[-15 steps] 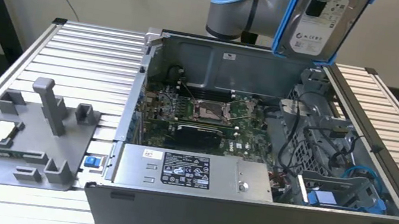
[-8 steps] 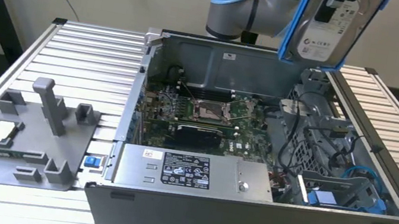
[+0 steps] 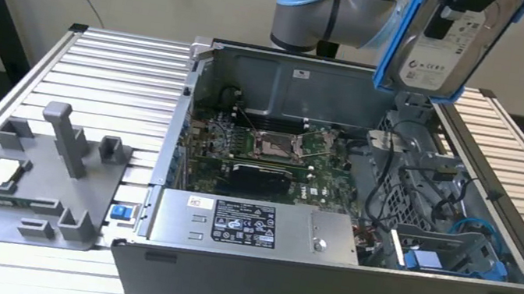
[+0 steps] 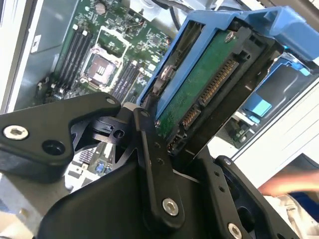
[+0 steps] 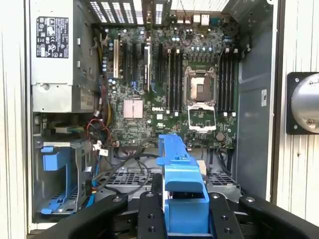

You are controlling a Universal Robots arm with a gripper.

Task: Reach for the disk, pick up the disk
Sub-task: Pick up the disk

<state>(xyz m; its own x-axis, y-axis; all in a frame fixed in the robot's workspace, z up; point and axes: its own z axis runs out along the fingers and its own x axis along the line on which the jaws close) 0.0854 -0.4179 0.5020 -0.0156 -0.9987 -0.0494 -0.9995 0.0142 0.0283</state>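
Gripper [image 4: 164,149] apparently clamps blue-railed silver disk [image 3: 454,43] aloft.

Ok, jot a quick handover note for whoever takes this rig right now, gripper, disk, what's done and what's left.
Gripper: shut on the disk, black fingers clamping its blue rails.
Disk: held near-upright in the air above the open computer case, label facing the exterior camera; in the second wrist view its green circuit side shows.
Done: reach and pickup.
Left: nothing of this task.
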